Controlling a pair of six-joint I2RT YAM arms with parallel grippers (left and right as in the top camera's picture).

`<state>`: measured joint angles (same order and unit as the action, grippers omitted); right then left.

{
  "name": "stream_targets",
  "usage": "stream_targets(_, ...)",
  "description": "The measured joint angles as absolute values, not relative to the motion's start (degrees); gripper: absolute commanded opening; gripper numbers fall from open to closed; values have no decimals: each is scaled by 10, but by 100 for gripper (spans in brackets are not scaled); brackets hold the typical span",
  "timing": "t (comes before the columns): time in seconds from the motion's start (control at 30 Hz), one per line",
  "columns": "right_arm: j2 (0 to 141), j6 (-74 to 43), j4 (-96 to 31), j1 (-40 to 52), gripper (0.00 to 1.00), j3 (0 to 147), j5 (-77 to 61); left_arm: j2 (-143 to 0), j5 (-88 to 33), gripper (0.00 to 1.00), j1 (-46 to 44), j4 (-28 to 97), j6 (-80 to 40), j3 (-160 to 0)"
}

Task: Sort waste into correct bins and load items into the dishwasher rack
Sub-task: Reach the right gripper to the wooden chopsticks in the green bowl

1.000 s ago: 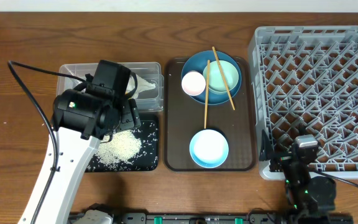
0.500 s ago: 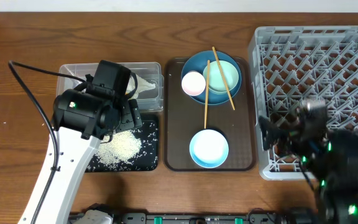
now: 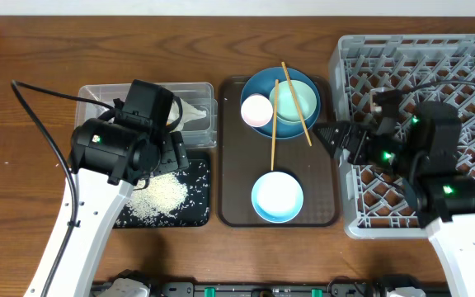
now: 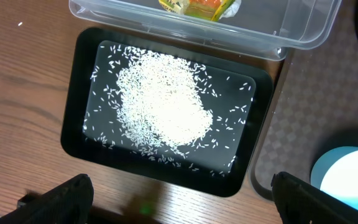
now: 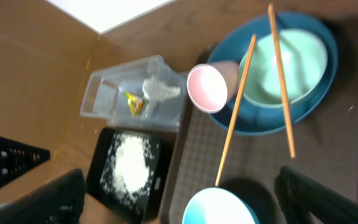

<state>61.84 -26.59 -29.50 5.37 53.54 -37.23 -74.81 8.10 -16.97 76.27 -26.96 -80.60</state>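
The left pincer [image 3: 174,153] hung open left of the brown rectangular serving tray [image 3: 236,186]; the right pincer [image 3: 330,136] hovered at its right edge, jaws apart.

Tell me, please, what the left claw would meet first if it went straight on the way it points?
Most likely the rice heaped on the black tray, which lies straight ahead of the open left claw; how far off is unclear.

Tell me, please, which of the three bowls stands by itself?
The light blue bowl, alone at the brown tray's near end; the mint green bowl is nested in the dark blue bowl.
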Motion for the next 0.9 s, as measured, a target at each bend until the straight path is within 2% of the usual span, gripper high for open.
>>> stream_targets(0.17,663,-300,-297,80,56,535,-372,-748,81,95,-170,763,-270,-806)
stream_targets(0.2,672,-307,-297,95,54,535,-361,-748,81,95,-170,763,-270,-806)
stream_targets(0.4,699,-320,-296,187,50,535,-260,-748,81,95,-170,763,-270,-806)
stream_targets(0.67,729,-350,-293,320,47,535,-45,-748,81,95,-170,763,-270,-806)
stream_targets(0.9,764,-356,-274,374,47,535,82,-748,81,95,-170,763,-270,-806)
